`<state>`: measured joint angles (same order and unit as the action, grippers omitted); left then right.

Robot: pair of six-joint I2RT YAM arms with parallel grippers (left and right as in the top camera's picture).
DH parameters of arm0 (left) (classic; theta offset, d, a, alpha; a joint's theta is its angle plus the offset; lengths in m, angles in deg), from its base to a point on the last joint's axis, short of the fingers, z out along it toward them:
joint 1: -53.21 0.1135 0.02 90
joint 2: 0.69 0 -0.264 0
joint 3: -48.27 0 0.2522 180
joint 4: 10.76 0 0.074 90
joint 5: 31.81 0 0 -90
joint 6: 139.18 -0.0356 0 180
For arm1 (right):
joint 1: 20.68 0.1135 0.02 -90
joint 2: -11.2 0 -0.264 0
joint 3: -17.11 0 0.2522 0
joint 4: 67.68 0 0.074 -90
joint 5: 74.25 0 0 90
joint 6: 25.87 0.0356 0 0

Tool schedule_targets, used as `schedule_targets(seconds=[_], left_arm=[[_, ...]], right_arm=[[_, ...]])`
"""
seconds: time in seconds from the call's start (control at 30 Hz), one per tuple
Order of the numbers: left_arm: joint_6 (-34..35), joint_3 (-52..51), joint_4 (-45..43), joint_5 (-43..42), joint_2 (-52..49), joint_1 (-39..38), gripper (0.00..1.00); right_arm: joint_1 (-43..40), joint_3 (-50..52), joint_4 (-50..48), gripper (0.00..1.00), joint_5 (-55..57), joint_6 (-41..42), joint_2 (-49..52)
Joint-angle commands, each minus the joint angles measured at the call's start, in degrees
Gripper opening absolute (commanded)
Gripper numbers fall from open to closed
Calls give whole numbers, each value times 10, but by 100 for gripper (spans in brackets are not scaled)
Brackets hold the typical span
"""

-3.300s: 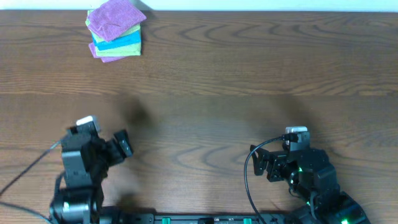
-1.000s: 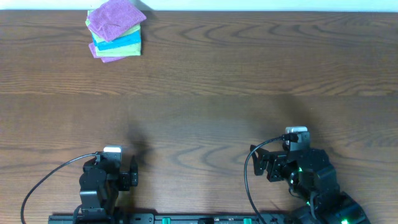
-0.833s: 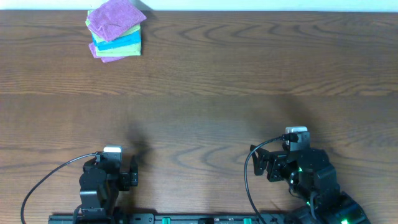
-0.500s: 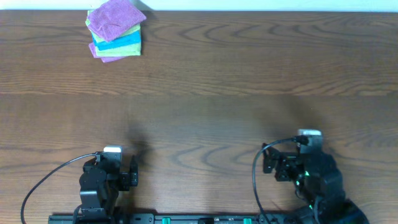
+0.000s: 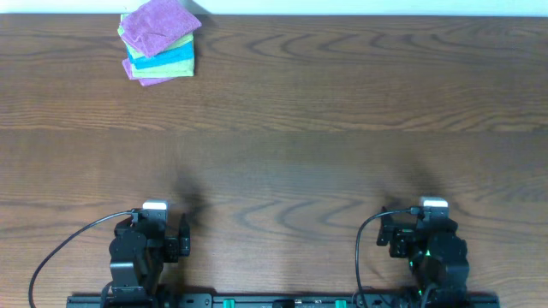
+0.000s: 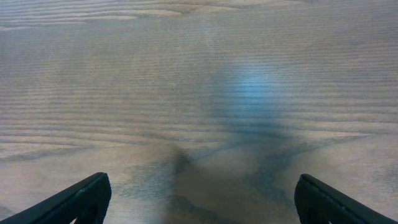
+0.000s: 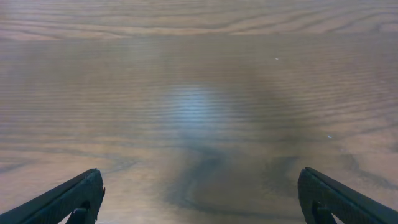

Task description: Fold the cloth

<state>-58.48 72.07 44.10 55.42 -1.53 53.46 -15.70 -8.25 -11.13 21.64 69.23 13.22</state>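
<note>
Our left gripper (image 6: 200, 190) and right gripper (image 7: 200, 183) gape empty at eight and four o'clock. The cloth (image 5: 158, 24) tops a stack (image 5: 167, 58) at eleven o'clock (far corner); we might drag the stack along.

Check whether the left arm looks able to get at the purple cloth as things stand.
Probably yes: the left gripper is open, the purple cloth lies uncovered atop its stack, and only bare table lies between them. But the stack sits at the far edge, so reach is uncertain.
</note>
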Motion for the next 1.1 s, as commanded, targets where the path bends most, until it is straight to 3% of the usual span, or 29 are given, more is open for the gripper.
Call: schedule_targets(seconds=[0.0, 1.07], left_arm=[[-10, -7, 11, 3, 6, -2, 96], [-10, -7, 11, 3, 6, -2, 95]], right_arm=[[-15, 10, 0, 99, -10, -21, -17], [-16, 22, 1, 99, -25, -30, -17]])
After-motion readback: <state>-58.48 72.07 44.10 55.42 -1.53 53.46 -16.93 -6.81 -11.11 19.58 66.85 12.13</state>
